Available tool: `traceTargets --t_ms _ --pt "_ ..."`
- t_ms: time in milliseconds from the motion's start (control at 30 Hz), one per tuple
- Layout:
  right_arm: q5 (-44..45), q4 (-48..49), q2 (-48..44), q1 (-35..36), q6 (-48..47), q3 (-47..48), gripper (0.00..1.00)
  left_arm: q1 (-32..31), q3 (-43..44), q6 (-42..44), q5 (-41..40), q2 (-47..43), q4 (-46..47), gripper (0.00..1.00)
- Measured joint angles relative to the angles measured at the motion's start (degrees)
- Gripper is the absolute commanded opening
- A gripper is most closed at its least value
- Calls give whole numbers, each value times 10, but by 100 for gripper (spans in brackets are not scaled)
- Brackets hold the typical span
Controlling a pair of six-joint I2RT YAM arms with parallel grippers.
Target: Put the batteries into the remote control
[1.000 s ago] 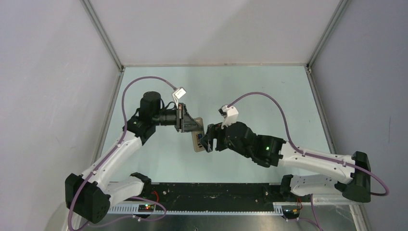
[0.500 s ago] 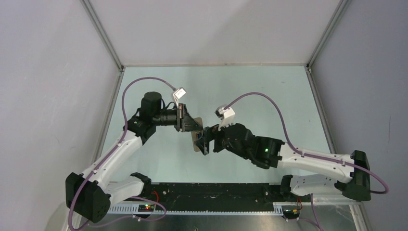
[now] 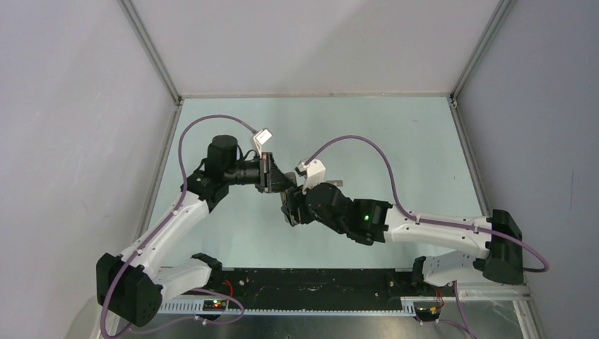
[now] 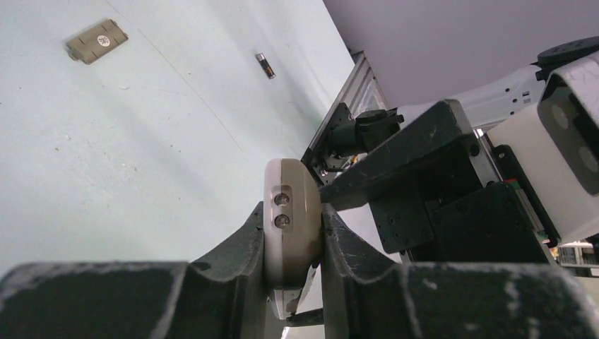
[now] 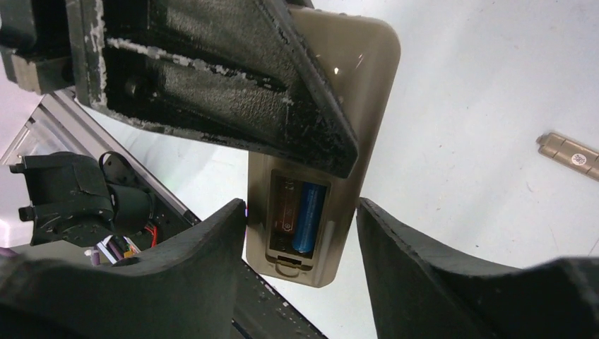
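Observation:
My left gripper (image 4: 292, 226) is shut on the remote control (image 4: 291, 212) and holds it above the table, edge-on in the left wrist view. In the right wrist view its tan back (image 5: 353, 106) faces the camera with the battery slot open. The bright blue battery (image 5: 309, 217) lies in the slot's right bay; the left bay (image 5: 284, 205) looks brownish and empty. My right gripper (image 5: 300, 212) is open and empty, its fingers either side of the remote's lower end. The dark battery (image 4: 265, 66) lies on the table. In the top view the two grippers meet at the remote (image 3: 287, 205).
A tan battery cover (image 4: 97, 41) lies flat on the pale green table (image 3: 395, 141), and also shows in the right wrist view (image 5: 571, 155). The black rail with wiring (image 3: 318, 282) runs along the near edge. Grey walls enclose the table.
My right arm has moved left towards the remote, and its open fingers now flank the remote's lower end. My left arm and the remote have stayed put.

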Motion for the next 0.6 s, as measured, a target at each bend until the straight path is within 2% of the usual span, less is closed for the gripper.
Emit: traceTargets --t_ms 233,333,400,500,600 --pt "5 0 8 5 -7 4 60 4 0 -12 -7 0 -2 10" --pt "5 0 14 5 -14 7 48 6 0 -13 -11 0 -6 12" --pt "7 0 16 4 -14 7 40 8 0 -13 -11 0 -8 21" --pt "7 1 16 4 -18 8 34 9 0 -14 -10 0 -8 30" --pt "9 1 16 5 -30 8 29 11 0 -14 -9 0 -8 34"
